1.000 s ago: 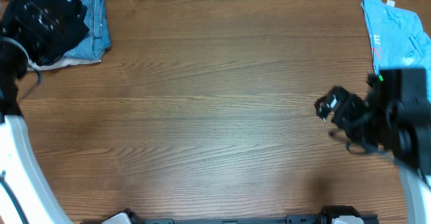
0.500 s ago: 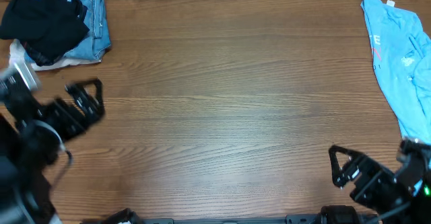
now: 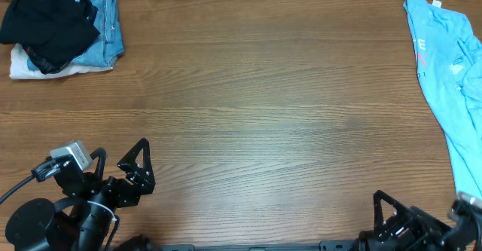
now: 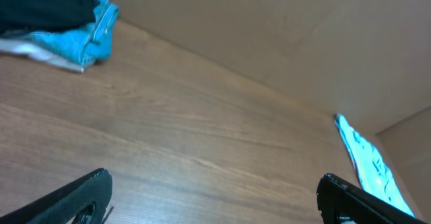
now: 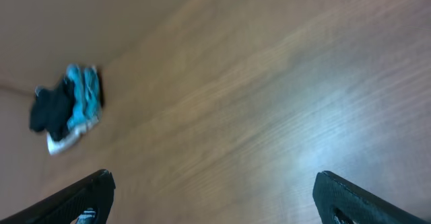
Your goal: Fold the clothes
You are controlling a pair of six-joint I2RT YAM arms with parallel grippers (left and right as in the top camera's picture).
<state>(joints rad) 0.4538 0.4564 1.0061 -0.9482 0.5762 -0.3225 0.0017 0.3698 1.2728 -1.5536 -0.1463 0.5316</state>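
At the near edge of the worktop [image 3: 256, 108], the left jaws and the right jaws both stand wide open and hold nothing. Each wrist view shows dark fingers [image 4: 74, 204] far apart with only bare wood between them. The blue shirt [image 3: 444, 70] lies rumpled along the right edge, running out of the overhead view, well apart from either set of jaws. A pile [image 3: 60, 29] of black cloth over denim and something white sits in the far left corner. No fold looks begun, and the step in hand is drawing both empty sets of jaws back to the near edge; the shirt, lying alone, is the likelier pick. To do it well, the right jaws should pinch it at a shoulder or the collar rather than at a bunched middle and draw it to the bare centre. The left jaws should then take the other shoulder, so it spreads flat before any crease is made.
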